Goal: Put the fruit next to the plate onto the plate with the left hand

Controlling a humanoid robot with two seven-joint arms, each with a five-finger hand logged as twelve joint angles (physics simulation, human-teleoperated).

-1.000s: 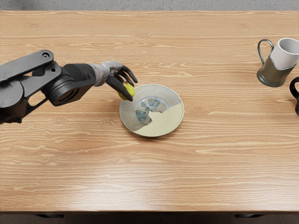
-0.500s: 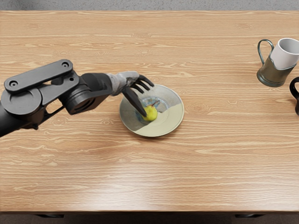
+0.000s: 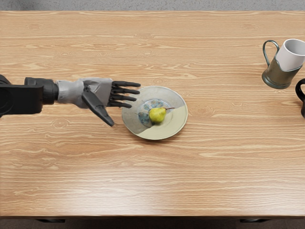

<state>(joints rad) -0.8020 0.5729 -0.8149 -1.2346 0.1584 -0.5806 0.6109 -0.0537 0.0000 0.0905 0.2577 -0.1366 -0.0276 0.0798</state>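
**Q:** Where is the fruit?

**A:** A small yellow-green pear (image 3: 157, 114) lies on a round, shallow plate (image 3: 177, 125) near the middle of a wooden table (image 3: 152, 181). It sits close to the plate's centre and partly covers a blue painted motif there. Its thin stem points right.

**Q:** And the hand?

**A:** The left hand (image 3: 102, 95) is just left of the plate and holds nothing. Its dark fingers (image 3: 126, 90) are stretched out straight towards the plate, with the tips at or over the rim. I cannot tell whether they touch it. The thumb angles down and away. The hand is clear of the pear.

**Q:** Is anything cut off?

**A:** Yes. The arm (image 3: 24, 98) runs out of the picture's left edge, so only the forearm shows. At the far right, a white cup (image 3: 291, 53) sits tilted in a metal holder (image 3: 276, 74) that has a handle. Below it, a dark curved object (image 3: 300, 95) is sliced by the right edge, and too little of it shows to name it.
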